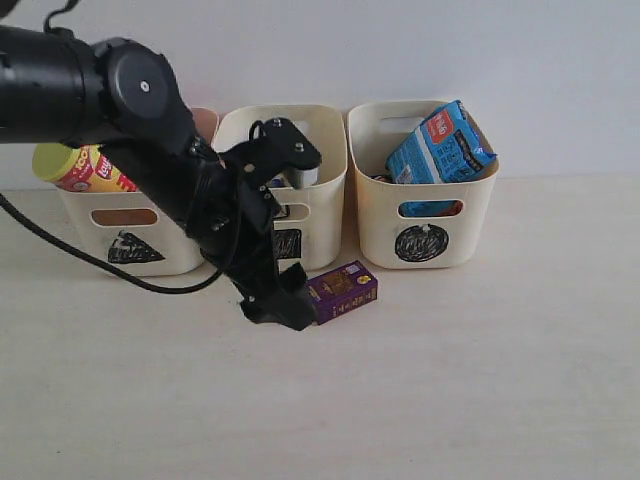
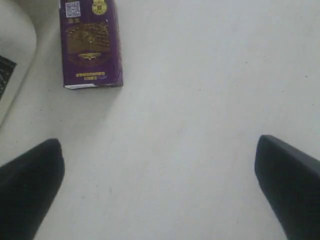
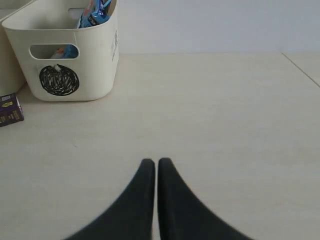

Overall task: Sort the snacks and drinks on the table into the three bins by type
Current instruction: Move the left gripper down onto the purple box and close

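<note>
The purple drink carton (image 1: 342,291) lies flat on the table in front of the square bin (image 1: 330,130). My left gripper (image 1: 298,302) hangs just left of it, well above the table. In the left wrist view that gripper (image 2: 160,185) is open wide over bare table, with the carton (image 2: 91,45) ahead of its fingers (image 2: 30,190) and apart from them. A yellow-red chip tube (image 1: 80,168) leans in the triangle bin (image 1: 85,225). A blue packet (image 1: 440,145) stands in the circle bin (image 1: 470,215). My right gripper (image 3: 156,167) is shut and empty, well away from the circle bin (image 3: 90,65).
The left arm crosses in front of the triangle and square bins and hides much of what they hold. A black cable (image 1: 90,262) trails over the table at the left. A table edge (image 3: 300,70) shows in the right wrist view.
</note>
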`<action>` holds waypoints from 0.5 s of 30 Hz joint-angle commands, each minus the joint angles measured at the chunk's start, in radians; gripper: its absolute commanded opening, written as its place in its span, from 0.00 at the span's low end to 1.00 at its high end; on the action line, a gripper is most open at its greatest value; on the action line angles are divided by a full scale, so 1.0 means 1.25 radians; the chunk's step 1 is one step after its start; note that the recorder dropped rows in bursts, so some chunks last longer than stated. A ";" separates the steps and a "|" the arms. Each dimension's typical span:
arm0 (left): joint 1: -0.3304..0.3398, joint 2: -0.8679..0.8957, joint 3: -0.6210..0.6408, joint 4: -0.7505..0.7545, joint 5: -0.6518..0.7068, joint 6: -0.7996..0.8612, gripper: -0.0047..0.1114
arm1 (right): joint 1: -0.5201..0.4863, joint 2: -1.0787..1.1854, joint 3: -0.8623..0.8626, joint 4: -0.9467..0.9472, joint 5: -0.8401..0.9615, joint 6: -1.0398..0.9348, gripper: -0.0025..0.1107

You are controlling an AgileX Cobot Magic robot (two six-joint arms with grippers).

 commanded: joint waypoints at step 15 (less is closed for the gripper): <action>-0.005 0.198 -0.086 -0.141 -0.193 0.104 0.90 | 0.001 -0.004 0.000 0.002 -0.005 0.000 0.02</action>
